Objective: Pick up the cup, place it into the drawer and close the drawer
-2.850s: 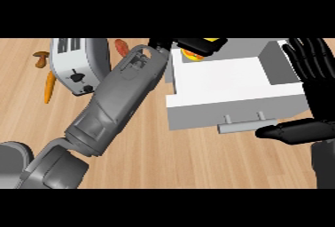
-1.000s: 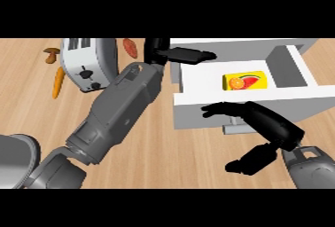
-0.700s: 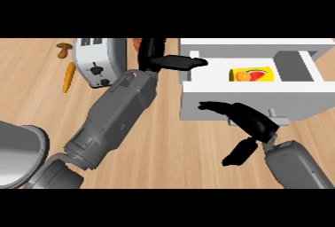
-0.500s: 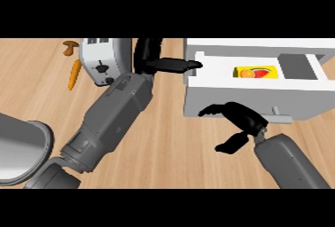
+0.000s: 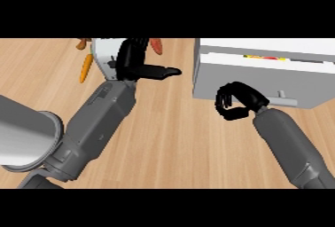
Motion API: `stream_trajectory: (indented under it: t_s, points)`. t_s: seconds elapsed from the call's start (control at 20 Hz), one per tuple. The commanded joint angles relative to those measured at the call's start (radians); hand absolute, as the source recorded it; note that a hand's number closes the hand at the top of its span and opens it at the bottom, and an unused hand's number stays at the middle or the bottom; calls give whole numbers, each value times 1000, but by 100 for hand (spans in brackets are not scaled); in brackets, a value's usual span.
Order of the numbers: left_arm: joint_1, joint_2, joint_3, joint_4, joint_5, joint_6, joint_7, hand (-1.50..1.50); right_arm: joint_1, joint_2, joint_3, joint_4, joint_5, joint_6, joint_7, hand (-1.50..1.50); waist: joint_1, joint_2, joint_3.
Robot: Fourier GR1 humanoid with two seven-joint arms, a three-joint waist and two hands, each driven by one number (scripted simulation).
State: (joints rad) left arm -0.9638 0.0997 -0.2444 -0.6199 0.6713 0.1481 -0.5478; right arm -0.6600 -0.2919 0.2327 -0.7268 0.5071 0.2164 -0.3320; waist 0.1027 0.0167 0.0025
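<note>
The white drawer (image 5: 262,80) stands at the upper right, pushed in nearly all the way. Only a thin gap shows along its top. In that gap a sliver of the yellow and red cup (image 5: 263,57) is visible; the rest of the cup is hidden. My right hand (image 5: 235,102) is at the left part of the drawer's front, fingers curled and holding nothing. The small handle (image 5: 285,100) sits just right of that hand. Farther left, my left hand (image 5: 136,61) hangs over the toaster, open, with its thumb pointing right.
A white toaster (image 5: 103,56) stands at the upper left, partly under my left hand. An orange carrot (image 5: 85,68) lies left of it, with a brown item (image 5: 82,43) above and a red-orange item (image 5: 156,45) to the right. A grey cylinder (image 5: 26,133) fills the lower left.
The drawer has slid from wide open to almost shut, hiding most of the cup. My right hand has risen to the drawer's front and curled. The left hand moved away from the drawer to over the toaster.
</note>
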Motion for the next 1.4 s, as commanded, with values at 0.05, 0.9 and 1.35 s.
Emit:
stream_trajectory:
  t_s: [0.05, 0.9, 1.35]
  points:
    - [20, 60, 12, -77, 24, -50, 57, -150, -146, -18, -122, 171, -45, -62, -56, 150, 42, 7, 3]
    - [136, 110, -16, -135, 19, -152, 58, -150, -293, -173, -256, 200, -157, 47, -17, 150, 102, 30, 0]
    - [161, 121, -20, -153, 23, -177, 65, -150, -262, -196, -274, 143, -201, 109, -5, 150, 119, 34, 0]
